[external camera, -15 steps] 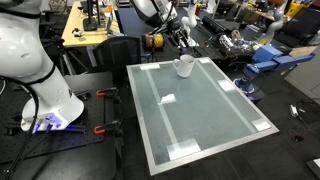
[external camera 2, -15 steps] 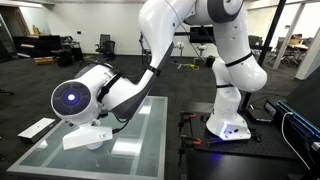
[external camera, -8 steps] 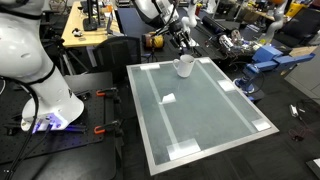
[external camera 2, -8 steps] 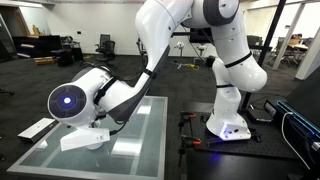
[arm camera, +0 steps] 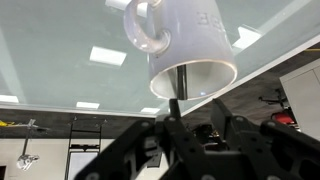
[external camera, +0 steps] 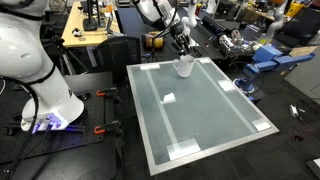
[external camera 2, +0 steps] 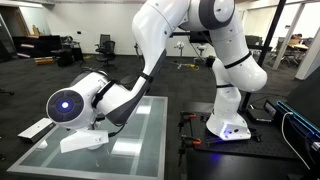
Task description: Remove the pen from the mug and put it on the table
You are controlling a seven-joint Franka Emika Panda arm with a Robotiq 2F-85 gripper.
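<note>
The mug [external camera: 185,67] stands close to a short edge of the table [external camera: 205,115], nearer one corner. The pen [arm camera: 181,83] is upright inside it. The gripper [arm camera: 176,108] hangs just over the mug, its fingers still apart near the pen's top.

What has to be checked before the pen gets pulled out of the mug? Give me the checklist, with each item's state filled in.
1. Pen in place: the pen stands in the mug, one end sticking out past the rim. ok
2. Grip: in the wrist view the gripper looks not yet closed on that end. not ok
3. Mug upright on the table, near one edge. ok
4. Set-down room: bare tabletop lies beside the mug. ok
5. Pen's lower end free inside the mug: hidden. cannot tell
6. Mug staying put during the lift: nothing holds it down. cannot tell
</note>
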